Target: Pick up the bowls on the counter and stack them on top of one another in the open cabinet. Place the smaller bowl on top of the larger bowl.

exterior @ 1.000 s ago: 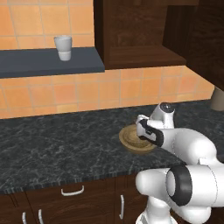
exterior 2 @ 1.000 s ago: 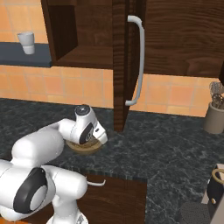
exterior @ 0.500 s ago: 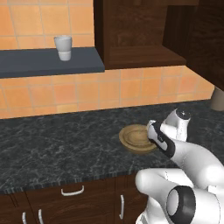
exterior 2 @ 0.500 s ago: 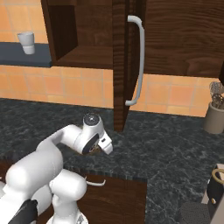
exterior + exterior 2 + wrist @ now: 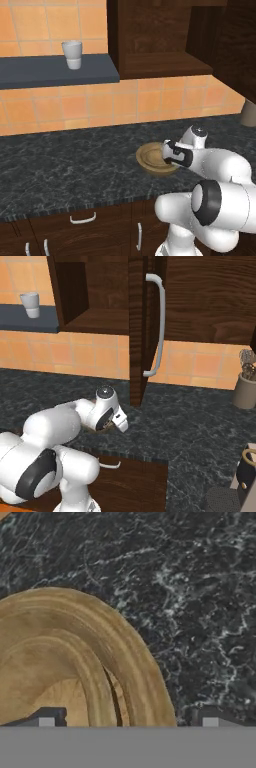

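Bowl [image 5: 156,159] – wide tan wooden, sits on dark marbled counter [image 5: 75,160], below open cabinet [image 5: 160,65]. In hand view a smaller bowl [image 5: 55,697] seems nested inside wide rim [image 5: 125,647]. Fingers [image 5: 125,722] spread wide, one tip inside bowl, other outside rim – straddling it low. White cup [image 5: 72,54] on blue-grey wall shelf [image 5: 55,71], well apart.

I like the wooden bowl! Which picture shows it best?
The hand view: the bowl is close up, rim and rings clear. In the left base view it is small, partly behind the arm; the right base view shows a sliver.
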